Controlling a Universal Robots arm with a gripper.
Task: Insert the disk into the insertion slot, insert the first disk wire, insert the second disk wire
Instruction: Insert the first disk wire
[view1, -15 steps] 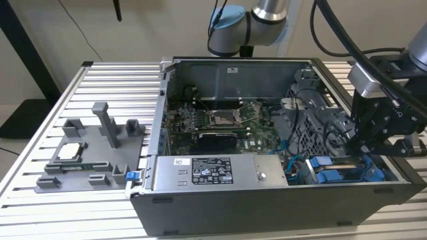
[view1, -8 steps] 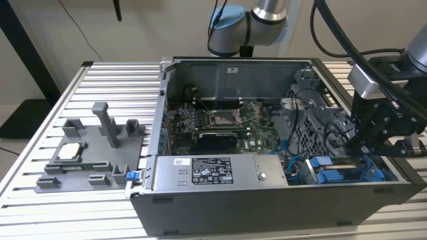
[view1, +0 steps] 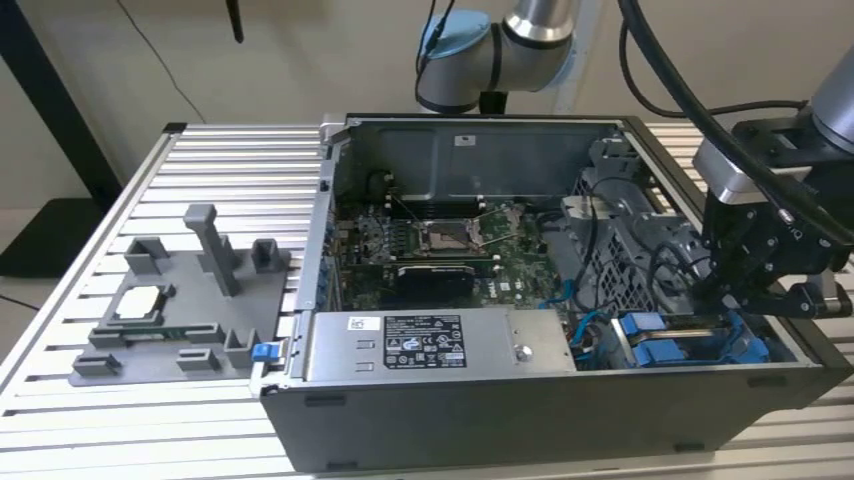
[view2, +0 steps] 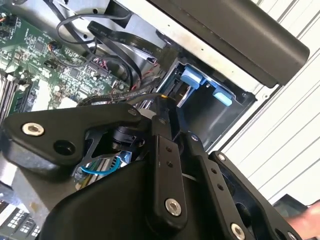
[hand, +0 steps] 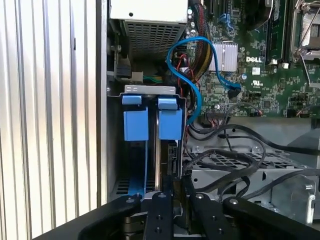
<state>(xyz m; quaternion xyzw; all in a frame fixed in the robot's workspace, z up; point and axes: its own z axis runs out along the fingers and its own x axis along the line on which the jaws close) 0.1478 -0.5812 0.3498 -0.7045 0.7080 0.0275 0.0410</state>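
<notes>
The insertion slot (view1: 607, 345) is the dark bay with blue rails at the open computer case's front corner, on the exterior view's right. It also appears in both wrist views (hand: 150, 89) (view2: 210, 117). The disk (hand: 170, 124) stands edge-on in one of its two lanes, and mostly its blue carrier tab shows. The lane beside it (hand: 135, 165) looks hollow. My gripper (view1: 734, 302) hangs low over the bay's end opposite the blue tabs. Its fingers (hand: 173, 172) are shut together and reach down along the disk's lane. A blue wire (hand: 197, 95) loops from the motherboard toward the bay.
Black cables (hand: 225, 132) lie over a silver perforated cage (hand: 240, 167) beside the bay. A grey box with a white sticker (view1: 427, 345) fills the case front, with the motherboard (view1: 441, 240) behind. A grey fixture tray (view1: 187, 300) sits on the slatted table at the exterior view's left.
</notes>
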